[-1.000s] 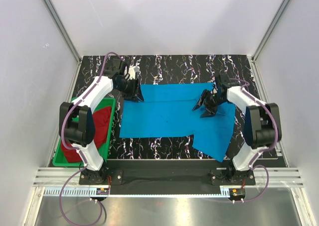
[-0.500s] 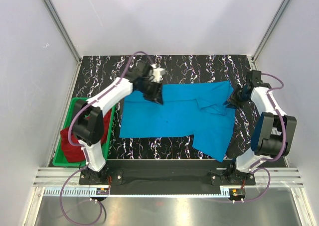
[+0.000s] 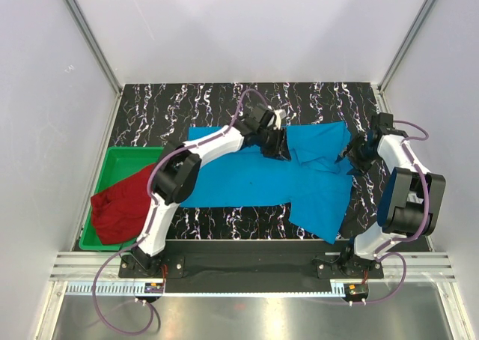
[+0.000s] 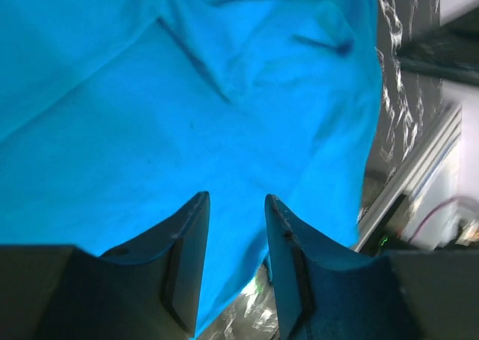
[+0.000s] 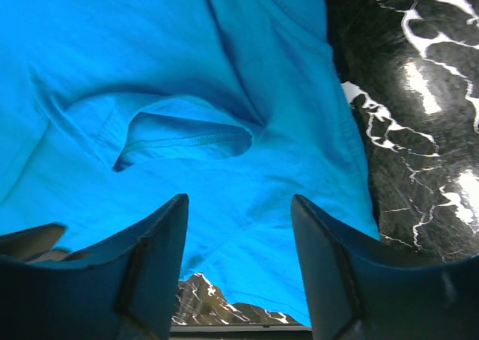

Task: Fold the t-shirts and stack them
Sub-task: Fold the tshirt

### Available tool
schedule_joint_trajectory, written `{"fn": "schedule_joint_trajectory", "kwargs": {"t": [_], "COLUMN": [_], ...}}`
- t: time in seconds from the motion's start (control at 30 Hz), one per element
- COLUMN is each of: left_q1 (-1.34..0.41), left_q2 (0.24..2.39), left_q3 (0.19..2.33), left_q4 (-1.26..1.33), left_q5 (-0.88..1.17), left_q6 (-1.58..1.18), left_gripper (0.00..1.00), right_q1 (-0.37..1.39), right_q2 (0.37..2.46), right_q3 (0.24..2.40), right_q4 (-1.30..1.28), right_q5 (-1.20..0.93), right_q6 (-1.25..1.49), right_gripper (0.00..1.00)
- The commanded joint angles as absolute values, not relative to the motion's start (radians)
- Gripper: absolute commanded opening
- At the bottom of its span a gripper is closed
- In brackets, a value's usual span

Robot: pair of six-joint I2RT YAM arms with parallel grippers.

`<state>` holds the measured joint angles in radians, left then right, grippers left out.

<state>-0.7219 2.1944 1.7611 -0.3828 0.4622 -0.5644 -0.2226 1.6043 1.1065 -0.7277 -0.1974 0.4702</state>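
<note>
The left arm (image 3: 213, 143) and the right arm (image 3: 400, 154) are built of white, rounded links; the joints (image 3: 177, 177) between the links are bulky black housings; a thin purple cable (image 3: 247, 97) follows each arm in loose loops and curls again under each base (image 3: 147, 262); each base is a black block, fixed on a black plate. The left gripper (image 4: 236, 196) has two dark, matte fingers (image 4: 187, 243) with curved inner faces and narrow tips; the right gripper (image 5: 239, 199) has the same dark fingers, which look broader in its wrist view, each with a raised edge.
</note>
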Motion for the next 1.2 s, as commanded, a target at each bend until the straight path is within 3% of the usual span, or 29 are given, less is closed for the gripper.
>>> {"fn": "schedule_joint_trajectory", "kwargs": {"t": [0.0, 0.13, 0.4, 0.53, 0.9, 1.17], "left_q1": [-0.739, -0.75, -0.761, -0.762, -0.764, -0.762], "left_q2": [2.197, 2.244, 2.344, 2.329, 2.437, 2.46], "left_q3": [1.705, 1.687, 1.793, 1.72, 1.897, 1.907], "left_q4": [-0.154, -0.02, -0.17, -0.143, -0.175, -0.173], "left_q5": [0.454, 0.475, 0.423, 0.374, 0.367, 0.373], "left_q6": [-0.829, -0.992, -1.106, -1.215, -1.264, -1.278], "left_gripper": [0.41, 0.4, 0.38, 0.39, 0.41, 0.4], "right_q1": [-0.225, -0.225, -0.225, -0.225, -0.225, -0.225], "right_q2": [1.599, 1.585, 1.562, 1.563, 1.604, 1.635], "right_q3": [1.12, 1.103, 1.052, 1.058, 1.072, 1.077], "right_q4": [-0.719, -0.712, -0.706, -0.707, -0.704, -0.69], "right_q5": [-0.152, -0.149, -0.147, -0.149, -0.144, -0.155], "right_q6": [0.491, 0.479, 0.469, 0.469, 0.449, 0.44], "right_gripper": [0.66, 0.69, 0.69, 0.69, 0.7, 0.7]}}
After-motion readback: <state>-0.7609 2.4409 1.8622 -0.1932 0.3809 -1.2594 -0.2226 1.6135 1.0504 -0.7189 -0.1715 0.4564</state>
